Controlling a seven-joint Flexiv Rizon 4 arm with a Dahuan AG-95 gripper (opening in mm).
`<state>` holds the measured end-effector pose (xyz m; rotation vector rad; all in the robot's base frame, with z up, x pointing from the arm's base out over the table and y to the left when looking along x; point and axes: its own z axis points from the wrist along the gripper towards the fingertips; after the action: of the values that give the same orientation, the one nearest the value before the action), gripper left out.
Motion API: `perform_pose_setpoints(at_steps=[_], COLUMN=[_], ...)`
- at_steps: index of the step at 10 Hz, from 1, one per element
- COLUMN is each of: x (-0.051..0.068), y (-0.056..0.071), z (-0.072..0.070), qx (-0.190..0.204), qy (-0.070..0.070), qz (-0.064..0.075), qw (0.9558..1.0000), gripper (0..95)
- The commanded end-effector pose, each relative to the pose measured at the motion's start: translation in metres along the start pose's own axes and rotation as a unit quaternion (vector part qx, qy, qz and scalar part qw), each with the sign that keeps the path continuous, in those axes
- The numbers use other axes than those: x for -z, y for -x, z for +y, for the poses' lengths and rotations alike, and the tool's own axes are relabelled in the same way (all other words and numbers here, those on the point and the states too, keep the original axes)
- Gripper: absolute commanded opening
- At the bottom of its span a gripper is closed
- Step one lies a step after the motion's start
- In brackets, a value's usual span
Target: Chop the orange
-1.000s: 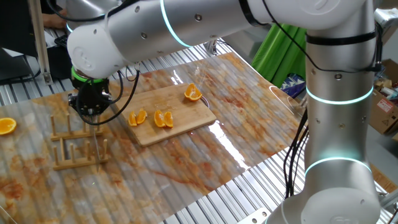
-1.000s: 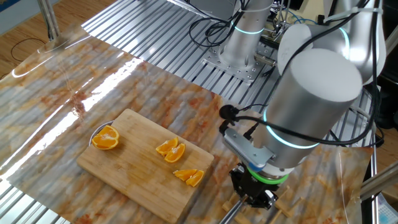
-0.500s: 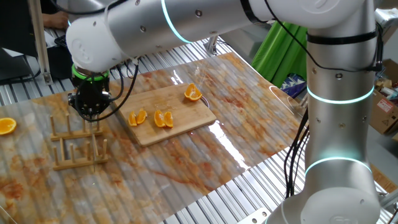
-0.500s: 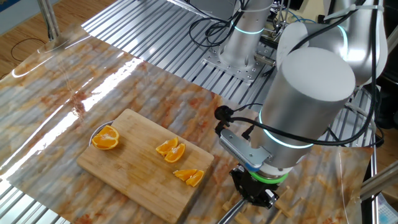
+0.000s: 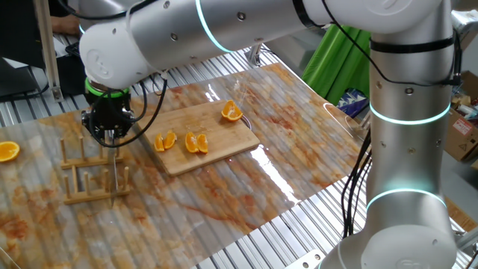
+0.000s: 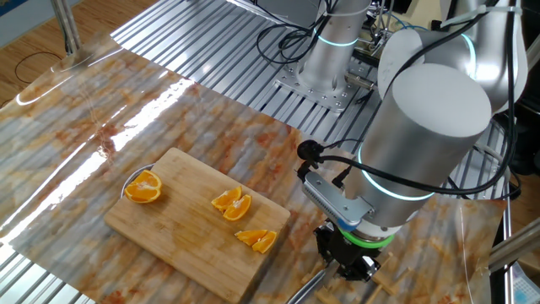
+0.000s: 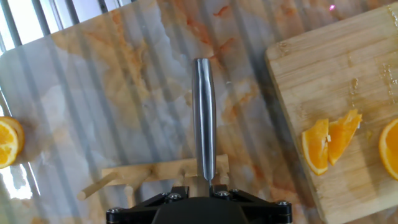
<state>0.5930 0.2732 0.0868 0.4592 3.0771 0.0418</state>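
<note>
Progress: the orange (image 5: 196,142) lies cut on the wooden board (image 5: 216,153). Two clusters of thin wedges sit near the board's middle, one at (image 6: 232,203) and a second (image 6: 256,240) closer to the board's edge. A rounder half (image 5: 231,112) sits apart at the far corner of the board, and another half (image 5: 8,151) lies off the board on the table (image 5: 284,142). Judged from this, the chopping itself looks done; what remains appears to be putting the knife away.

Gripper (image 5: 110,134): pointing down over the wooden peg rack (image 5: 93,179), well off to the side of the board. The knife (image 7: 204,118) hangs below it, its metal shaft running down to the rack. In the hand view the shaft sits between the jaws, but the fingertips are hidden behind the gripper body. Cannot tell whether the jaws are clamped on the knife or have parted from it.
</note>
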Motion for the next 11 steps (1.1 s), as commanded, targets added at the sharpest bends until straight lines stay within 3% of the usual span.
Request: perform_pose_setpoints(at_steps=[1,4,6,7,8,11], x=[0.004,0.012,0.021,0.027,0.031,0.042], y=[-0.003,-0.007,-0.004,-0.001,0.002,0.019], z=[0.001,0.001,-0.003,-0.008,-0.013,-0.02], qx=[-0.003,-0.005,-0.002,0.001,0.005,0.023], qy=[0.0,0.0,0.007,0.013,0.018,0.012], qz=[0.007,0.016,0.035,0.042,0.047,0.054], qw=[1.0,0.9999,0.9994,0.999,0.9987,0.9982], gripper=[19.0,19.0,19.0,0.0,0.0,0.0])
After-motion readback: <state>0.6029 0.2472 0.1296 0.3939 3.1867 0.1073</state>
